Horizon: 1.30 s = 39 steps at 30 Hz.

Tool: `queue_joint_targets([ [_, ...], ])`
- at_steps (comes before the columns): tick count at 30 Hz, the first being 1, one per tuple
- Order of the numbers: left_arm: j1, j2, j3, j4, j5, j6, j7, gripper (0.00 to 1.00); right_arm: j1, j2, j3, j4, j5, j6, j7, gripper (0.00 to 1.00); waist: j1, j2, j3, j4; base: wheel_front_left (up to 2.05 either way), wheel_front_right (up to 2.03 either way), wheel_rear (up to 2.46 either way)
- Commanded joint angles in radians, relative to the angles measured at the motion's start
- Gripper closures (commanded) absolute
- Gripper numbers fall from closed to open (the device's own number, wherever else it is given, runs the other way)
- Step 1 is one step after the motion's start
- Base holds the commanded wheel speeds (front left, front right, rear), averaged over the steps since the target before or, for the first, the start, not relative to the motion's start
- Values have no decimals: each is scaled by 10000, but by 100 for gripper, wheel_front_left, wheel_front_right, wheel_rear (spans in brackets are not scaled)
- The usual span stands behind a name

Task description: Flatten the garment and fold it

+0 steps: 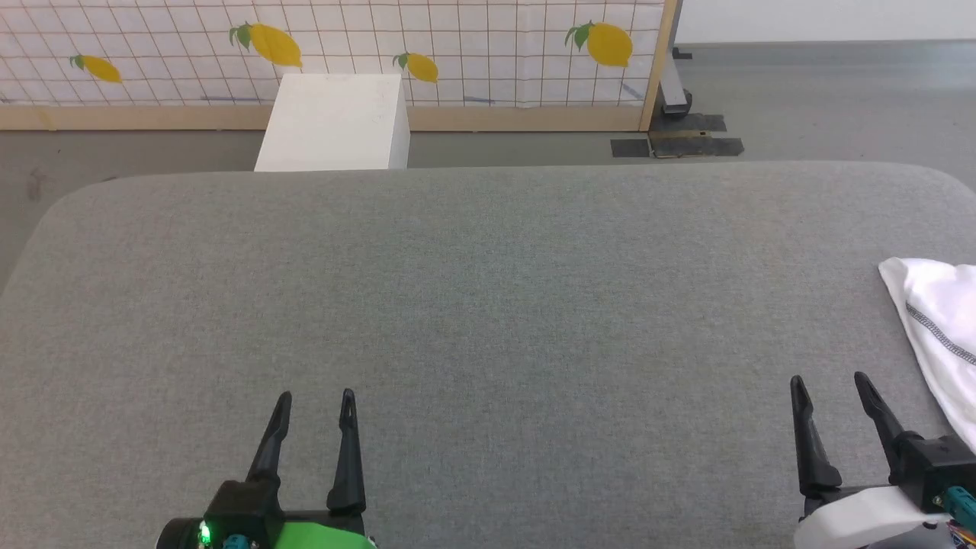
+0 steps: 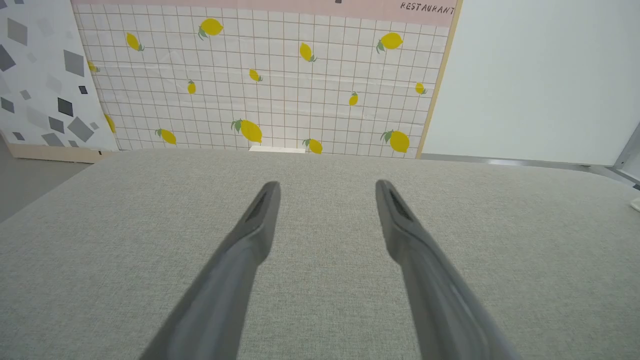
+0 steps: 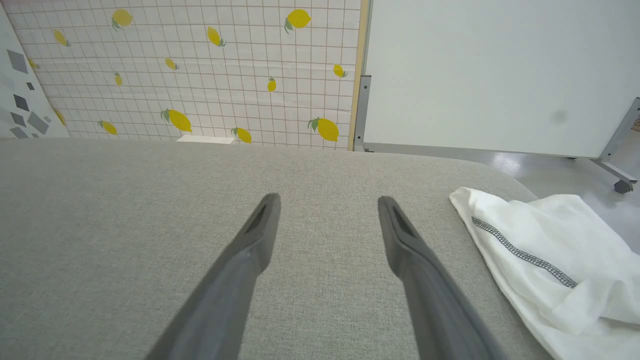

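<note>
The left gripper (image 1: pixel 316 395) and the right gripper (image 1: pixel 829 377) sit low, side by side and well apart. Their fingers (long, dark, tapered) point forward, each pair spread wide, gripping nothing.

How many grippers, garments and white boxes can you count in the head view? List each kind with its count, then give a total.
Grippers: 2, the left gripper and the right gripper, both open.
Garments: 1, the garment, white with a grey stitched line.
White boxes: 1, the white box.
Total: 4.
</note>
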<state>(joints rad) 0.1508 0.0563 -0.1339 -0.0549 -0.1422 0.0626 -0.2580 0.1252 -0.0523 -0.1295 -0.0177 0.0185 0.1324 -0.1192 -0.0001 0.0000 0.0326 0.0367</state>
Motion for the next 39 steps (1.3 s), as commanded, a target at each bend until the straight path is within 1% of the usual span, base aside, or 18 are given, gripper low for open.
queue_joint_targets([
  [1,143,-52,43,11,23,8,-38,0,34,18,16,80,119,-17,-121,0,1,0,-32,-23,0,0,0],
  [4,166,-55,112,3,-107,50,-38,0,41,18,-5,194,205,-17,-194,0,1,0,-43,-45,0,0,0],
  [6,173,-57,161,1,-150,168,-38,0,45,19,-47,256,249,-17,-243,0,1,0,-37,-73,0,0,0],
  [7,25,-2,154,-2,-144,165,0,100,0,-2,-44,242,186,2,-165,100,1,0,-39,-71,0,0,0],
  [39,-331,-11,431,127,216,-13,605,100,-290,2,265,225,98,-2,152,100,1,0,-106,-140,0,0,0],
])
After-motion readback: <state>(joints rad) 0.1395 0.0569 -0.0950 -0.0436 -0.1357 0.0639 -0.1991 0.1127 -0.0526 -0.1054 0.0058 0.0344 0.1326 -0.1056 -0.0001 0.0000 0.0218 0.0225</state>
